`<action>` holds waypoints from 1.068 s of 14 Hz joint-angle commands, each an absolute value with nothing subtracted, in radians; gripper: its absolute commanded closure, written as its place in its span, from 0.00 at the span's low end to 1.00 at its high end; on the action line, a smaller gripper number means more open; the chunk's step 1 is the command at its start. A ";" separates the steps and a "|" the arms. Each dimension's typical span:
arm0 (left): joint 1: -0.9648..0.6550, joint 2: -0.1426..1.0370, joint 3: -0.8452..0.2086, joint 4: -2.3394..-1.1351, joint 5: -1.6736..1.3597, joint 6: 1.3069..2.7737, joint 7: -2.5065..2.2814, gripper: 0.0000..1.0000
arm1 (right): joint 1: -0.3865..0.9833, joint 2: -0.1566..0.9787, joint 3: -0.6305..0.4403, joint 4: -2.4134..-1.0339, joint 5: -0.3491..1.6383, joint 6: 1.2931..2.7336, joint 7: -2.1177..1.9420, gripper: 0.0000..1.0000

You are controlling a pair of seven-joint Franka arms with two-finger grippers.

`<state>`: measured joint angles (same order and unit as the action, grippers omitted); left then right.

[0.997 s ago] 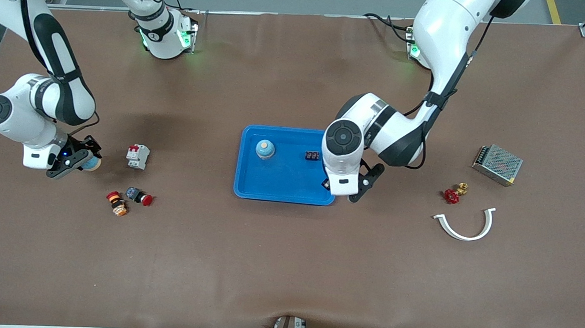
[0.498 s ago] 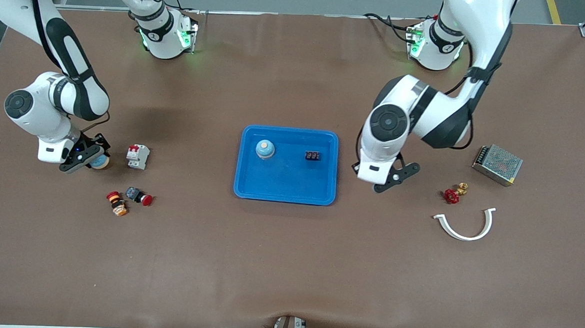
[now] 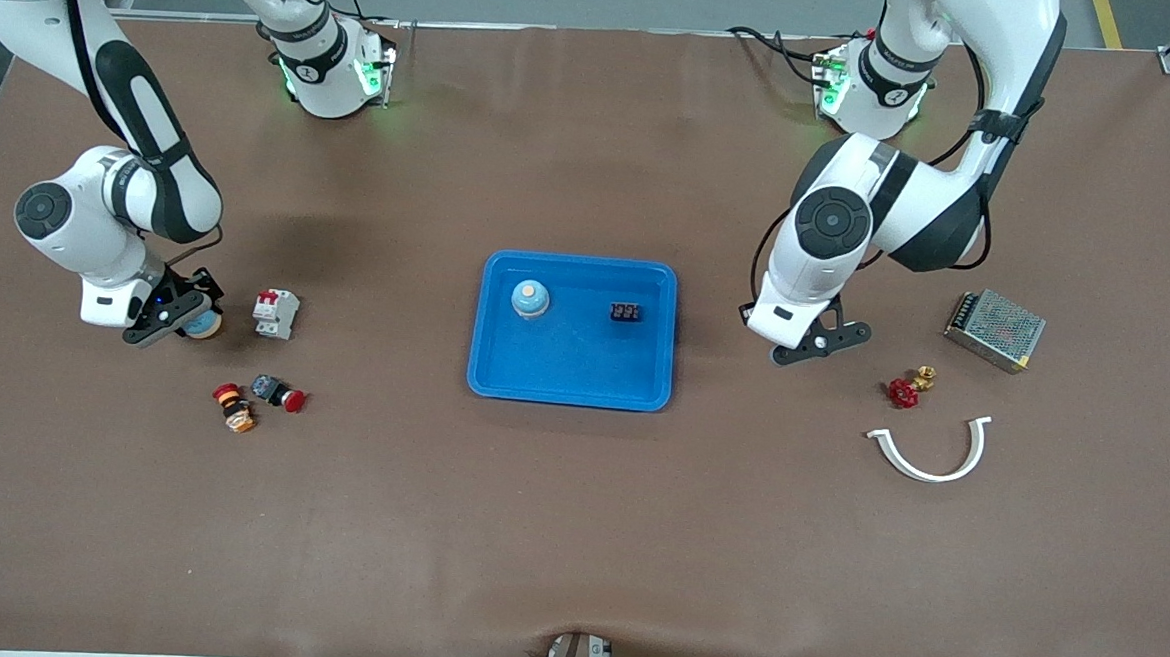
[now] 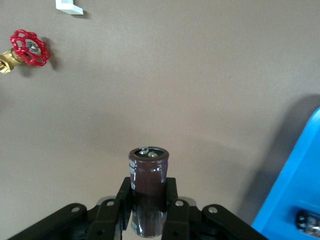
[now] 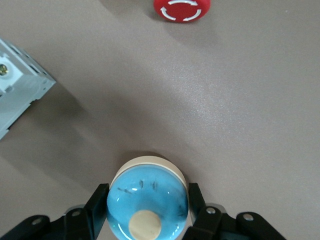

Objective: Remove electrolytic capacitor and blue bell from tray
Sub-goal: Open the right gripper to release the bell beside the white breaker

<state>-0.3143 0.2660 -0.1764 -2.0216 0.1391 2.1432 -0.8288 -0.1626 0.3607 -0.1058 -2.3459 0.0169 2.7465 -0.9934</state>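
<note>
- The capacitor (image 4: 148,192), a dark brown cylinder, is clamped between the fingers of the left gripper (image 3: 817,343), over bare table between the blue tray (image 3: 503,369) and the red valve (image 3: 903,391).
- The bell (image 5: 147,206), blue with a cream button, is clamped in the right gripper (image 3: 173,319), just beside the white breaker (image 3: 274,312), near the red button (image 3: 292,399).
- A wide stretch of table separates it from the tray's edge.

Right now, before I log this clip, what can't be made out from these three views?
- Front view: the capacitor is hidden under the left hand.
- Front view: the bell is mostly covered by the right hand; whether it rests on the table is unclear.
- Front view: markings on the black part in the blue tray are too small.
- Left wrist view: the tray is cut off by the edge.
</note>
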 commanded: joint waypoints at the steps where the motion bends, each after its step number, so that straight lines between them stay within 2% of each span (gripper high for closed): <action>1: -0.305 0.225 -0.183 -2.121 0.120 2.218 -0.743 1.00 | -0.187 0.354 -0.087 -2.355 0.018 2.761 -1.003 0.01; 6: -0.305 0.222 -0.181 -2.190 0.094 2.241 -0.549 1.00 | -0.184 0.322 -0.084 -2.341 0.021 2.737 -0.988 0.00; 8: -0.305 0.221 -0.179 -2.209 0.094 2.241 -0.456 1.00 | -0.178 0.295 -0.084 -2.307 0.021 2.685 -0.980 0.00; 11: -0.305 0.224 -0.178 -2.233 0.095 2.281 -0.407 1.00 | -0.155 0.236 -0.083 -2.171 0.021 2.423 -0.876 0.00; 15: -0.290 0.204 -0.176 -2.373 0.094 2.530 -0.407 1.00 | -0.065 0.198 -0.083 -1.909 0.018 2.029 -0.665 0.00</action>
